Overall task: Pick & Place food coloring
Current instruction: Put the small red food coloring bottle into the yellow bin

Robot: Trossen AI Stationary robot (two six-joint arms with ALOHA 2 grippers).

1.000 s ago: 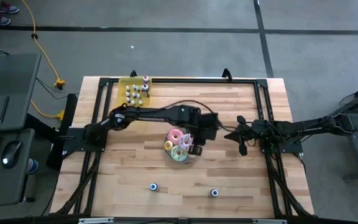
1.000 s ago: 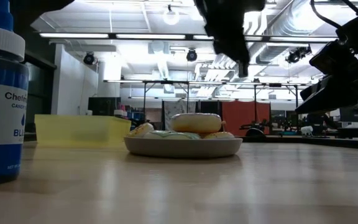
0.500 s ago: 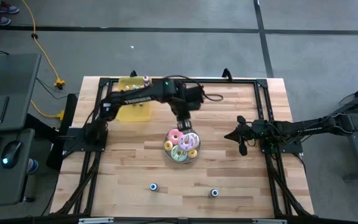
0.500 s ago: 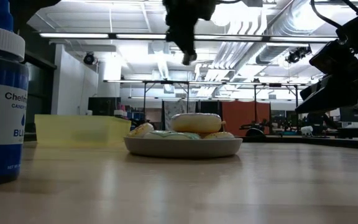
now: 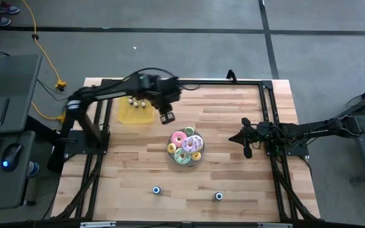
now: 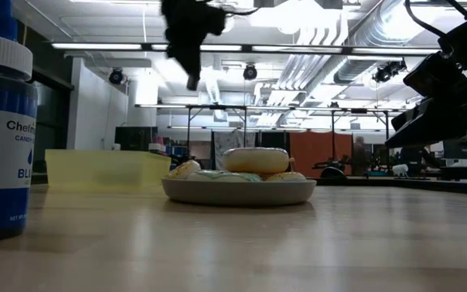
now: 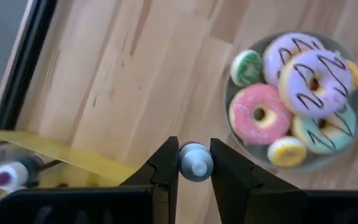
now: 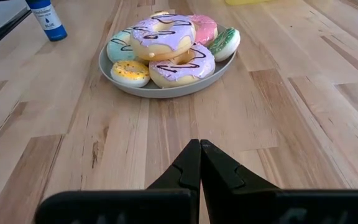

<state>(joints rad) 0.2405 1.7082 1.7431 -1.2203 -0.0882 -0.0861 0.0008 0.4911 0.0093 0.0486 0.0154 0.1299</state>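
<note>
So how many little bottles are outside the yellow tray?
3: two bottles stand near the table's front edge, left and right; a third bottle sits in the left claw, beside the tray.

One small blue-capped food coloring bottle point(image 7: 196, 163) is held upright above the table. Two more bottles point(image 5: 156, 190) are stood on the wood.

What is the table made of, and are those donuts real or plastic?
The table looks like wood: pale planks with visible grain, smooth matte finish. The donuts have glossy, very even icing, so they may be plastic toys, though that is not certain. Their plate looks smooth grey, maybe plastic or ceramic.
</note>
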